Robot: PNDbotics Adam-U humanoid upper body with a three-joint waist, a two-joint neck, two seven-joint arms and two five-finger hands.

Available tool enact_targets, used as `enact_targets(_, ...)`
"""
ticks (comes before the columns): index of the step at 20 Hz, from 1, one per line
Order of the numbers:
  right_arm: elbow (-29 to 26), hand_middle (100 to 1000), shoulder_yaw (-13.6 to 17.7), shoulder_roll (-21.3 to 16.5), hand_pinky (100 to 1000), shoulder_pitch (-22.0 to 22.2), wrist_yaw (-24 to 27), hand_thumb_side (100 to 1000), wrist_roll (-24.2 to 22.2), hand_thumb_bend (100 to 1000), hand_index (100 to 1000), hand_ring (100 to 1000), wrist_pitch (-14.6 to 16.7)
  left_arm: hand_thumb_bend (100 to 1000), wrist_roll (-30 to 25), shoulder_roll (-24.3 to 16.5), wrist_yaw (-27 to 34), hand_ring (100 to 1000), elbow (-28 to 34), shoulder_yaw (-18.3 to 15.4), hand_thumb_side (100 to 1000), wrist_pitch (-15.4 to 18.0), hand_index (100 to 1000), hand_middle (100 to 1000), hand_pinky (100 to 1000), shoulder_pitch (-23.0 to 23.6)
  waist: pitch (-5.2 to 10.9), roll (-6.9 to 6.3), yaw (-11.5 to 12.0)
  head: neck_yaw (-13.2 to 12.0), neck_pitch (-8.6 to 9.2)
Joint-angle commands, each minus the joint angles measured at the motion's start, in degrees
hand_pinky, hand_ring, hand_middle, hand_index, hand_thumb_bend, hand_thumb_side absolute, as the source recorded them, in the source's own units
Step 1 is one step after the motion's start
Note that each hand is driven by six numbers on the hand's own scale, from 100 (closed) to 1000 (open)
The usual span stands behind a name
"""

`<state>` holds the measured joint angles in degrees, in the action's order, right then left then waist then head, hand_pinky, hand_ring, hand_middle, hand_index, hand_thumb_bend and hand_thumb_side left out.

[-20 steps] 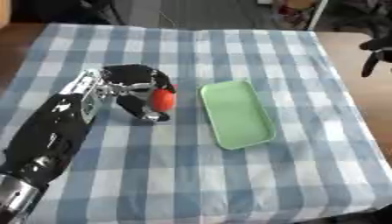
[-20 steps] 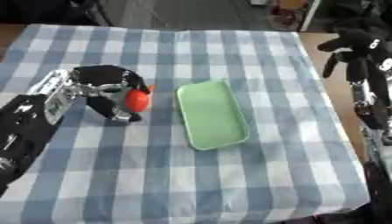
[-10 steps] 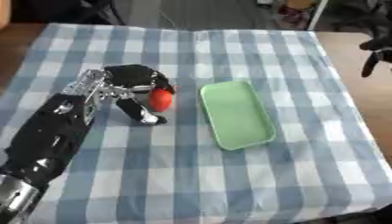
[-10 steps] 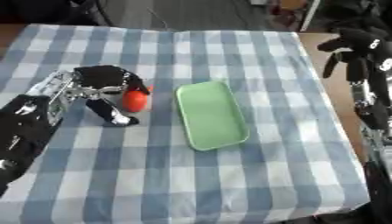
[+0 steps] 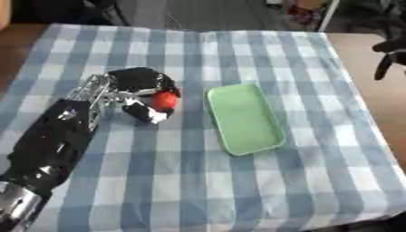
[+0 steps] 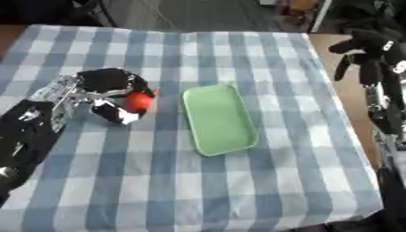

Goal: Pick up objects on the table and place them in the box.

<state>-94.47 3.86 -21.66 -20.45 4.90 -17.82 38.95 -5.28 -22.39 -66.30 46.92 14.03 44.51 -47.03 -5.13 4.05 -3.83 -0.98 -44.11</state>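
My left hand point(image 5: 136, 88) lies on the checked cloth left of centre, its fingers and thumb curled round a small red-orange round object point(image 5: 164, 100). The object shows between the fingers and the thumb, just above the cloth. To its right lies a shallow light green tray point(image 5: 244, 118), with nothing in it, a short gap from the hand. My right hand point(image 6: 367, 53) hangs raised beyond the cloth's right edge, fingers drooping and holding nothing.
A blue and white checked cloth point(image 5: 238, 54) covers most of the table. The cloth's right edge and bare table top show at the right. Dark furniture and clutter stand beyond the far edge.
The left hand has stayed nearly in place, its thumb closing on the red object. The right hand has stayed in place.
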Motion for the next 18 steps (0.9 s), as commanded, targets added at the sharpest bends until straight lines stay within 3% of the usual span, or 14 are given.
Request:
enact_targets(1, -0.5, 612, 0.4, -1.0, 320, -0.9, 0.3, 690, -0.1, 100, 844, 673, 0.0, 100, 0.8, -0.5, -0.1, 536, 0.4, -0.3, 604, -0.3, 826, 634, 428, -0.9, 0.62, 0.02, -0.1, 0.1, -0.01)
enact_targets(10, -0.5, 612, 0.4, -1.0, 322, -1.0, 0.3, 689, 0.0, 100, 845, 674, 0.0, 100, 0.5, -0.5, -0.5, 538, 0.4, -0.1, 520, -0.3, 834, 633, 430, -1.0, 0.68, 0.03, 0.0, 0.1, -0.01)
enact_targets(13, -0.5, 612, 0.4, -1.0, 322, -1.0, 0.3, 689, 0.0, 100, 844, 674, 0.0, 205, -1.1, -0.7, -1.7, 543, 0.2, 0.1, 449, 0.0, 867, 629, 436, -1.0, 0.69, 0.02, 0.0, 0.0, -0.01)
enact_targets(18, -0.5, 612, 0.4, -1.0, 322, -1.0, 0.3, 687, 0.0, 100, 845, 674, 0.0, 190, -2.3, -0.7, -4.0, 506, 0.2, -0.1, 405, 0.3, 871, 608, 388, -1.0, 0.69, 0.02, 0.0, 0.1, -0.01)
